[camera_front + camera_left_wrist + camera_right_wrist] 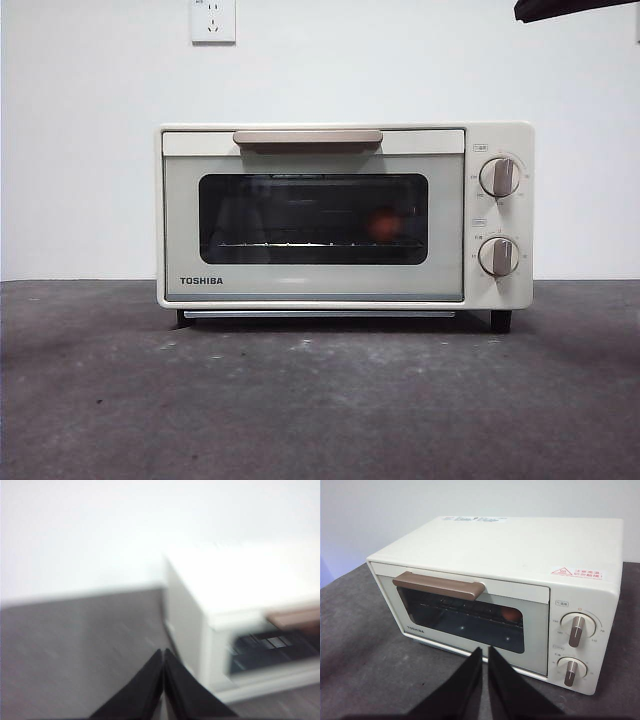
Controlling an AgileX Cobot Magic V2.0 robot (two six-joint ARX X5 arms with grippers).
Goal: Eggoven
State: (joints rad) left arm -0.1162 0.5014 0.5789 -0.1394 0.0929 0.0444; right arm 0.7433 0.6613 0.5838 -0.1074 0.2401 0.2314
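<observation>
The cream TOSHIBA toaster oven [310,285] stands on the dark table with its door shut. The orange-brown egg [383,225] lies inside on the rack, seen through the dark glass toward the right; it also shows in the right wrist view [509,613]. My right gripper [484,652] is shut and empty, hovering in front of the oven [520,555], apart from it. My left gripper [163,653] is shut and empty, beside the oven's left side [187,625]; that view is blurred. A black arm tip [570,8] shows at the top right of the front view.
The oven has a brown door handle [308,137] and two knobs [499,177] [498,256] on its right. A wall socket [212,20] sits on the white wall behind. The grey table [320,400] stretches in front of the oven.
</observation>
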